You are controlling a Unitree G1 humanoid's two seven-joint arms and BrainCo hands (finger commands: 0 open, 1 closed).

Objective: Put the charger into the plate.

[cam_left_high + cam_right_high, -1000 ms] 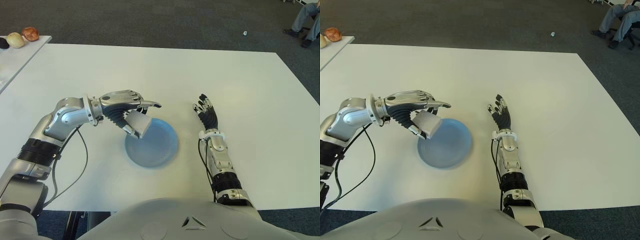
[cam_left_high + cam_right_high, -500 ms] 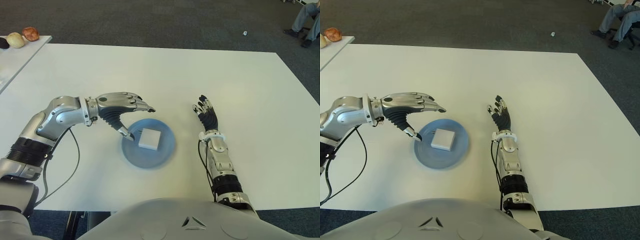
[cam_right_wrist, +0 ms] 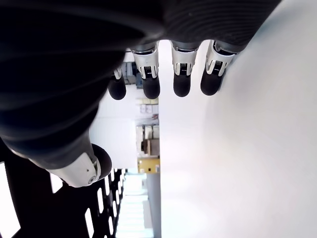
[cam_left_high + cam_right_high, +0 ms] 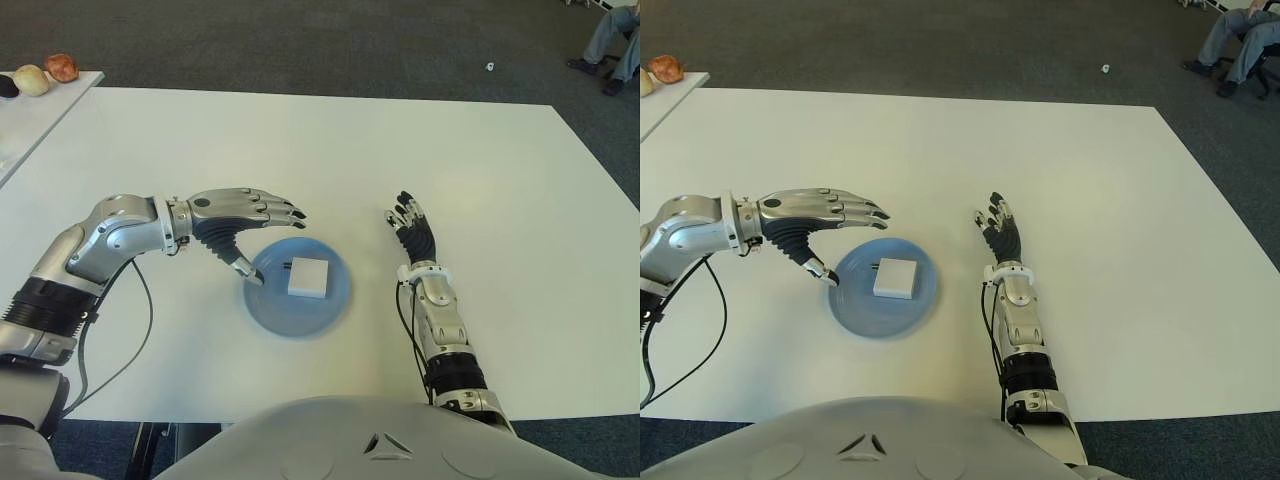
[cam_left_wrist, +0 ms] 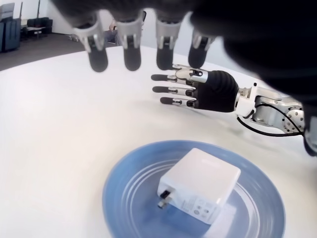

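The left wrist view shows the metal prongs on the white charger (image 5: 200,185), which the eye views leave tiny. The charger lies flat inside the blue plate (image 4: 268,307), near its middle; the left hand (image 4: 237,215) hovers at the plate's left rim, fingers spread, holding nothing. The right hand (image 4: 412,226) shows right of the plate, fingers extended and empty.

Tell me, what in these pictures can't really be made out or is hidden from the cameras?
- Small round items on the side table, left eye view: too small to name, one cut by the edge.
- Print on the charger, left wrist view: too small to read.
- Seated person, right eye view: only legs show, cut off by the corner.
- White speck on the carpet: too small to identify.
- Right hand: its wrist view shows only part of it, the table and the room beyond.
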